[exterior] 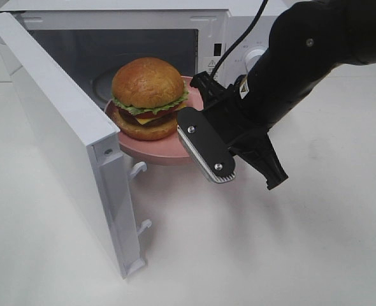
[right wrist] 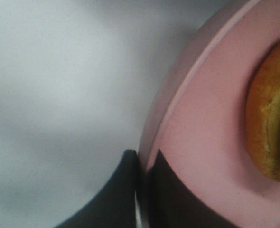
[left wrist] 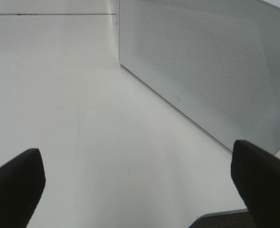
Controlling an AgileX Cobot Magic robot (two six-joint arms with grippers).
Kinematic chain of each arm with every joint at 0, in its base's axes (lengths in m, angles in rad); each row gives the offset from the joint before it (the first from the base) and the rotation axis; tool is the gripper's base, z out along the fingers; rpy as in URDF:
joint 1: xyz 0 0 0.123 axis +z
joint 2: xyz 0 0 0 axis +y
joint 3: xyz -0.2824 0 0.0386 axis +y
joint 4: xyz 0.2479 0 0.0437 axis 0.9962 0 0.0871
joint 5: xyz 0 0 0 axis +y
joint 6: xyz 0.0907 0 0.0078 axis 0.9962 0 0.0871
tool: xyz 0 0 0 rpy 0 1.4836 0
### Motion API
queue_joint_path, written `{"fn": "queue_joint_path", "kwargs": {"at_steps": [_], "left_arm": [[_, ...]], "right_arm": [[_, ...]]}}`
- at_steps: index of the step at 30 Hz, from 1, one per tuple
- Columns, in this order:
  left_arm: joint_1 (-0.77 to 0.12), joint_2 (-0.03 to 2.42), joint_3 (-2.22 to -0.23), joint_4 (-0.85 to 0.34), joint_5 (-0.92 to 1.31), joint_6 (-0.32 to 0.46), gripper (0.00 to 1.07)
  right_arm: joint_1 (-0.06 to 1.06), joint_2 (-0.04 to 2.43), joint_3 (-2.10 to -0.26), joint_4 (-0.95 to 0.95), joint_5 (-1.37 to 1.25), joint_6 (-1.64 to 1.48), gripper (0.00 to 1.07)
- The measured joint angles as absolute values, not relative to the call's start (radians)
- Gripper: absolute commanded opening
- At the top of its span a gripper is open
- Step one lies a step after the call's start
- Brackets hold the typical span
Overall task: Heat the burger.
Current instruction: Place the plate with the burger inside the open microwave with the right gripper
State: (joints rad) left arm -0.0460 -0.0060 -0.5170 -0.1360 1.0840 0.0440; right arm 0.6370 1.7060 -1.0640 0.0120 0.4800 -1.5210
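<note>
Right claw (right wrist: 140,189): clamped tight on the rim of the pink plate (exterior: 169,153), fingertips pinched together over the edge, up close in the right wrist view.
Burger (exterior: 148,95): sitting square on that plate, golden bun on top, lettuce and cheese peeking out the side, right at the mouth of the microwave (exterior: 221,35).
Plate: just in front of the oven cavity, out over the table (exterior: 283,255); can't tell whether it's resting or held clear.
Door (exterior: 60,121): swung wide open, on the left of the high view.
Left claw (left wrist: 137,180): jaws spread wide, nothing between them, hanging over bare white tabletop near a dotted white panel (left wrist: 211,71).
</note>
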Motion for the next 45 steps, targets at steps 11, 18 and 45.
{"fn": "queue_joint_path", "kwargs": {"at_steps": [11, 18, 45], "left_arm": [[-0.046, -0.006, -0.517, -0.136, 1.084, 0.044, 1.0], [-0.046, -0.006, -0.517, -0.136, 1.084, 0.044, 1.0], [-0.046, -0.006, -0.517, -0.136, 1.084, 0.044, 1.0]], "right_arm": [[0.638, 1.774, -1.185, 0.013, 0.539, -1.521, 0.0], [0.646, 1.826, -1.251, 0.015, 0.563, -1.507, 0.0], [0.672, 2.054, -1.563, 0.008, 0.643, -1.376, 0.0]]}}
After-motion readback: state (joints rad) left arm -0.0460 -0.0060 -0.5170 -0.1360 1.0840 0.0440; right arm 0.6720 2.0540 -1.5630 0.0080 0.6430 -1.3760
